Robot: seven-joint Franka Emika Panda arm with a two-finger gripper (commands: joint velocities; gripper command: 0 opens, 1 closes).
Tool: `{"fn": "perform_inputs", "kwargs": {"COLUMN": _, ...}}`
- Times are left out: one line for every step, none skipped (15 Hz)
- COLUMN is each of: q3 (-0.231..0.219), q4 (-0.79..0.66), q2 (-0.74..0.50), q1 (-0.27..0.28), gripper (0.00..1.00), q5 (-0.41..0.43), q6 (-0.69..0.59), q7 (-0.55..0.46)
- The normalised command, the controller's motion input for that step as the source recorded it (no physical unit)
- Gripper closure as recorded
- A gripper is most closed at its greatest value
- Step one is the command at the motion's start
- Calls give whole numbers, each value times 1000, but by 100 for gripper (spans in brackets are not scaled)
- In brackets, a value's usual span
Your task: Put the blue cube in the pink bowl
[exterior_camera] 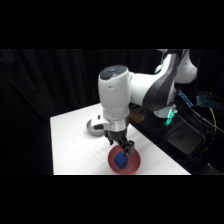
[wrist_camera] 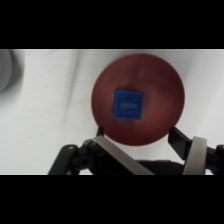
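The blue cube (wrist_camera: 128, 104) lies inside the pink bowl (wrist_camera: 165, 80), near its middle. In the side view the same cube (exterior_camera: 120, 159) sits in the bowl (exterior_camera: 131, 167) at the table's front edge. My gripper (exterior_camera: 120, 146) hangs just above the bowl, open, with nothing between its fingers. In the wrist view the gripper (wrist_camera: 147, 142) frames the bowl's near rim, one finger (wrist_camera: 112, 152) at the left and the other at the right, both clear of the cube.
A smaller grey bowl (exterior_camera: 95, 127) stands behind the gripper, partly hidden by it; it shows at the wrist view's left edge (wrist_camera: 6, 70). The white table (exterior_camera: 75, 145) ends close to the pink bowl. Dark equipment and cables (exterior_camera: 192, 135) lie at the right.
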Motion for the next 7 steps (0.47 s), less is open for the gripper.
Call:
{"fn": "perform_inputs", "kwargs": {"q3": -69, "q4": 128, "q2": -299, "q1": 70, "gripper": 0, "q5": -86, "q6": -401, "q7": 126}}
{"fn": "perform_inputs", "kwargs": {"q3": -66, "q4": 139, "q2": -301, "q1": 49, "gripper": 0, "q5": -72, "q6": -393, "q7": 106}}
{"fn": "perform_inputs", "kwargs": {"q3": -68, "q4": 149, "q2": -286, "q1": 42, "gripper": 0, "q5": -93, "q6": -381, "q7": 107}}
{"fn": "perform_inputs", "kwargs": {"q3": -62, "q4": 160, "q2": -278, "q1": 26, "gripper": 0, "q5": -87, "q6": -365, "q7": 92}}
{"fn": "perform_inputs", "kwargs": {"q3": -53, "q4": 159, "q2": -258, "q1": 15, "gripper": 0, "q5": -75, "q6": -323, "q7": 83}}
{"fn": "perform_inputs", "kwargs": {"q3": -49, "q4": 162, "q2": -240, "q1": 1, "gripper": 0, "q5": -71, "q6": -288, "q7": 74}}
{"fn": "perform_inputs", "kwargs": {"q3": -38, "q4": 148, "q2": -214, "q1": -13, "gripper": 0, "q5": -51, "q6": -225, "q7": 45}}
